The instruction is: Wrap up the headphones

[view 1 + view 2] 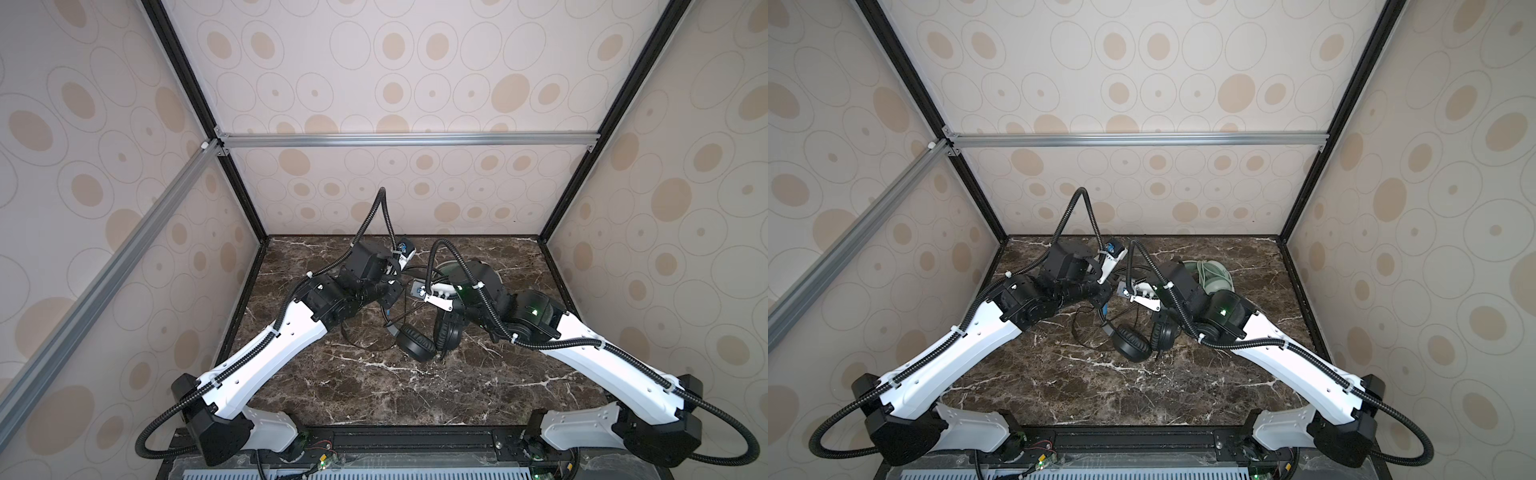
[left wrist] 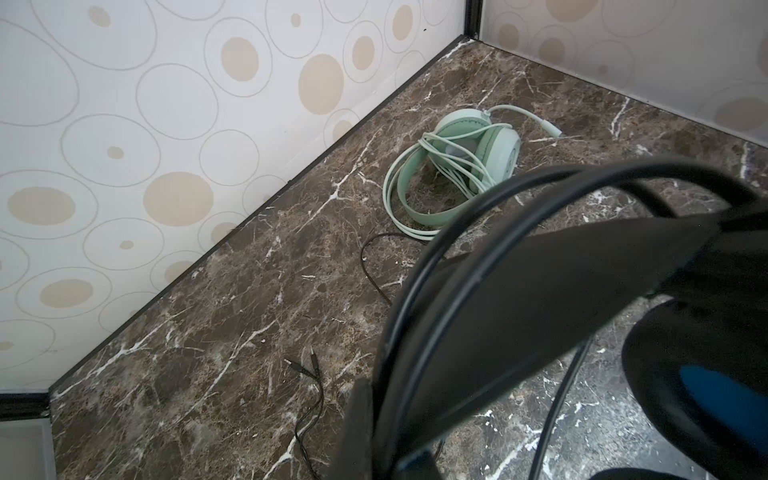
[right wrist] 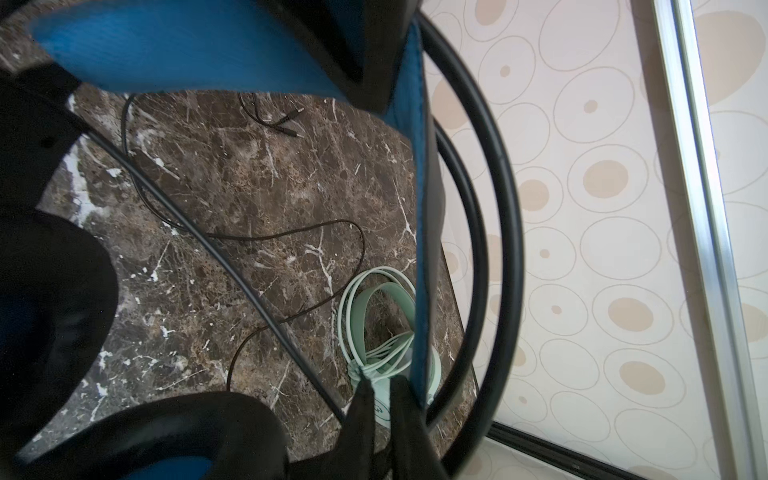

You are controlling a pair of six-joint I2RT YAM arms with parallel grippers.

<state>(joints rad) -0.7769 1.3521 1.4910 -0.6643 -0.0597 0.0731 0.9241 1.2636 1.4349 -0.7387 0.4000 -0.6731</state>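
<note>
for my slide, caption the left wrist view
Cord-wrapped mint-green headphones on the marble table, black headphones close in front

Two headsets, one table.
The black over-ear headset with a blue inner band (image 1: 415, 343) is held up over the middle of the dark marble table (image 1: 374, 395). The mint-green plastic headset (image 1: 1214, 276) lies behind it, to the right, near the back wall. The thin black cord (image 2: 321, 390) lies on the table, left of the black headset.
</note>
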